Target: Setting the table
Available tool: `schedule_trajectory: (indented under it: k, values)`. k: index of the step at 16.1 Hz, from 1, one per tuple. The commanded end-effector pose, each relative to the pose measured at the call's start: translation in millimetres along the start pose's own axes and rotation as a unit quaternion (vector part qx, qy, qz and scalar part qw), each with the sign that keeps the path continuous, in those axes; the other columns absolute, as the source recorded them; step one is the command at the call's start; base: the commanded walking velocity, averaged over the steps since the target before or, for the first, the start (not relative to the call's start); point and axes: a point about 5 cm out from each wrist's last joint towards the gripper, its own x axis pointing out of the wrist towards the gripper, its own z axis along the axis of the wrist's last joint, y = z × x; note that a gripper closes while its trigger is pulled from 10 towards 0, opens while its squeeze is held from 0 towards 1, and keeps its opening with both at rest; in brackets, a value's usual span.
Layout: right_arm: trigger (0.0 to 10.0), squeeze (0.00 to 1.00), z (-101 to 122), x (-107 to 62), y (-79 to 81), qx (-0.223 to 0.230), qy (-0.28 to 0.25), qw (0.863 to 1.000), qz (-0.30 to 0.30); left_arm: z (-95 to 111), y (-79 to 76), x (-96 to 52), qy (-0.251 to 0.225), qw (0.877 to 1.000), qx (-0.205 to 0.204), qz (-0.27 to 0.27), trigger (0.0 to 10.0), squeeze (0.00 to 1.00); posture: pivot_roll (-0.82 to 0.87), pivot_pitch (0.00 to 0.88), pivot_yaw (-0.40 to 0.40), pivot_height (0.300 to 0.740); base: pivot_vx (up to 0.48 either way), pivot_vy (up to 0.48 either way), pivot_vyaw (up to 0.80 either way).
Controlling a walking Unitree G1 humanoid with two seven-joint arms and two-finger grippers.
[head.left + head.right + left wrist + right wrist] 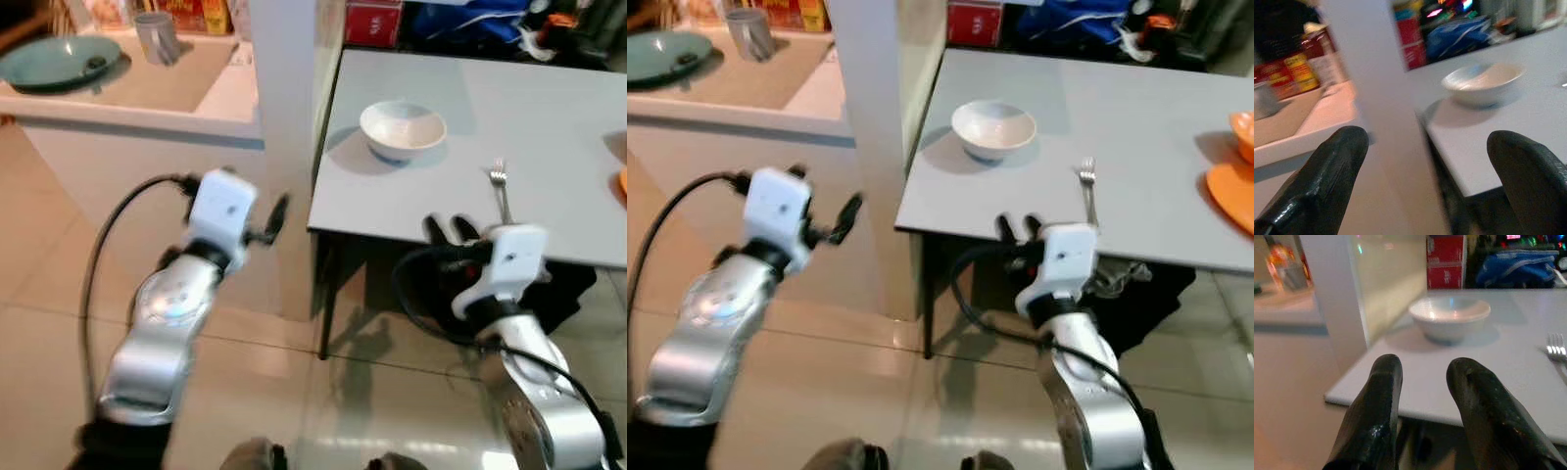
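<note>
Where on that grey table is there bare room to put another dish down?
The table is bare between the white bowl and the fork, and in the wide stretch from the fork to the orange dish at the right edge. The near-left corner before the bowl is free too. It is tighter at the near edge, where the right gripper hangs.

To my left stands a white square pillar (pixel 284 117). Behind it is a beige counter (pixel 147 83) carrying a teal plate and a grey metal cup (pixel 157 37). Beyond the table I see a red box (pixel 372 22) and a blue bag (pixel 470 24). The floor (pixel 49 264) has glossy beige tiles.
</note>
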Motion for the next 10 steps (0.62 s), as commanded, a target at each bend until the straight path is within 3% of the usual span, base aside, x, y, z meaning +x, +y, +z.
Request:
schedule_trajectory:
  k: [1,2,3,4,10]
  values:
    - [10.0,0.0,10.3,1.5,1.0,0.011,-0.011,1.0,-0.004,-4.7,3.7,0.7,0.013,1.0,0.004,0.006,10.0,0.0,0.06,0.024,-0.001,0.74,0.0,0.48,0.0]
    - [10.0,0.0,13.8,1.8,-3.8,0.045,-0.008,0.998,-0.037,-4.4,2.0,1.2,0.019,1.0,-0.011,-0.001,10.0,0.0,0.05,0.029,0.008,0.74,0.0,0.48,0.0]
    - [10.0,0.0,15.7,3.7,-5.5,0.061,-0.011,0.997,-0.045,-5.5,2.4,2.1,0.022,0.999,-0.025,0.0,10.0,1.0,0.04,0.039,0.015,0.74,0.0,0.48,0.0]
    - [10.0,1.0,17.4,4.7,-5.8,0.06,-0.012,0.997,-0.043,-8.3,2.1,2.6,0.028,0.999,-0.03,0.002,10.0,1.0,0.03,0.05,0.018,0.74,0.0,0.48,0.0]
    - [10.0,1.0,39.0,21.4,-13.8,0.076,-0.052,0.993,-0.072,-15.4,18.9,-6.4,0.046,0.995,-0.024,0.08,10.0,1.0,0.06,0.059,-0.038,0.74,0.0,0.48,0.0]
